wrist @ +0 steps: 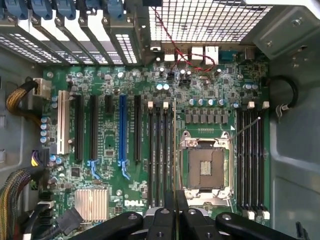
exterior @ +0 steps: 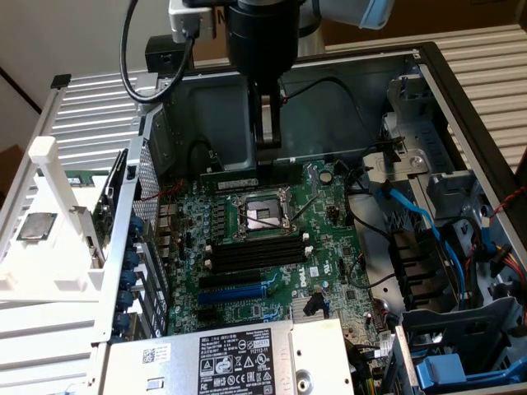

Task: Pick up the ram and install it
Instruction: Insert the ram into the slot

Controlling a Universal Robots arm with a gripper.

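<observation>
Over the motherboard (exterior: 329, 247), toward its far side, my gripper (exterior: 268, 158) pinched the ram (exterior: 247, 181) by its upper edge. I held it on edge, level, parallel to the black memory slots (exterior: 255, 251) near the CPU socket (exterior: 263, 216).

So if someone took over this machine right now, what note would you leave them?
The hand is shut on the ram, gripping its upper edge.
Ram: appears to be held clear of the motherboard; in the wrist view its thin edge runs beside the black memory slots, next to the processor socket.
Done: ram picked up.
Left: seating it; the slots in view look empty.
</observation>
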